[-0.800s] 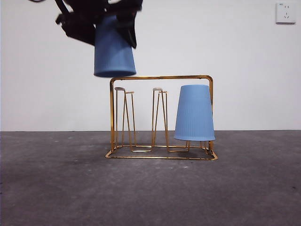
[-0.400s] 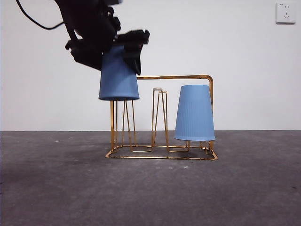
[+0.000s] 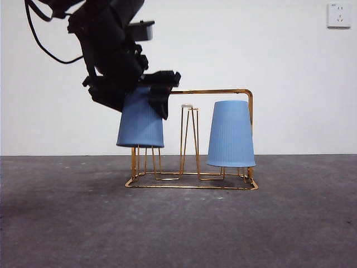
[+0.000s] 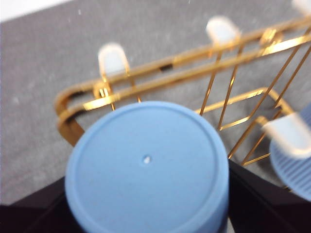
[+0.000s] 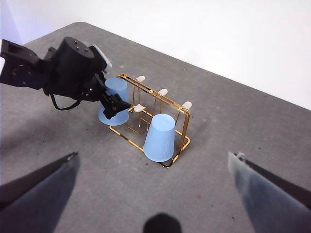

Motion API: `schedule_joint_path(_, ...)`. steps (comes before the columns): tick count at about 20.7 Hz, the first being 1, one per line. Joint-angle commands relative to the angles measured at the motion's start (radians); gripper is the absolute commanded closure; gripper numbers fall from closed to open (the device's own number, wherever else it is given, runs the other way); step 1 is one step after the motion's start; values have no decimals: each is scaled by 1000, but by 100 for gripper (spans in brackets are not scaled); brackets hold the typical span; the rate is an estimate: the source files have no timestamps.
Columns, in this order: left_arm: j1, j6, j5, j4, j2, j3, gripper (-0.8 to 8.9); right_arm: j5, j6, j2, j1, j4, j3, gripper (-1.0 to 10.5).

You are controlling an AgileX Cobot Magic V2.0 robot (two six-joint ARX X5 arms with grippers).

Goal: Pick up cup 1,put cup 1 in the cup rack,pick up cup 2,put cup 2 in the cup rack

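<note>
While the right end effector (image 5: 154,194) waits high above the desk (image 3: 178,223) with its jaws spread wide, the left end effector (image 3: 139,97) grips an upside-down blue cup (image 3: 140,125) at its closed base. That cup sits tilted over the prongs at the left end of the gold cup rack (image 3: 192,181). A second blue cup (image 3: 231,134) hangs inverted at the rack's right end.
</note>
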Motion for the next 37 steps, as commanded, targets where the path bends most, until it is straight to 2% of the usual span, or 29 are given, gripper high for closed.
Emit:
schedule_joint_path(1,5,-7,-3,16,31,-6,822,5,11,0,0,5,-8,419)
schedule_joint_path(12,15,-33,1,-12,73,-6,807,5,10,0,0,6,-8,419)
schedule_joint_path(13,18,-33,17,-28,73,-6,758,4,10,0,0,6,-8,419)
schedule_joint_path(16,26,-33,43,-72,73,-6,503,4,11,0,0,6,-8,419)
schedule_joint_path(17,30,-37,45,-87,73,-6,465,4,10,0,0,6,-8,419)
schedule_joint_path(20,33,-58,63,-128,73,-6,458,4,11,0,0,6,-8,419)
schedule_joint_path(21,34,-57,70,-133,73,-6,428,4,11,0,0,6,-8,419)
schedule_joint_path(22,35,-60,70,-136,73,-6,339,4,11,0,0,6,-8,419)
schedule_joint_path(23,35,-59,74,-138,73,-6,300,4,11,0,0,5,-8,419)
schedule_joint_path(28,35,-60,81,-191,73,-3,301,4,10,0,0,5,-8,419)
schedule_joint_path(37,30,-68,142,-435,-5,17,302,4,7,0,0,5,-8,419)
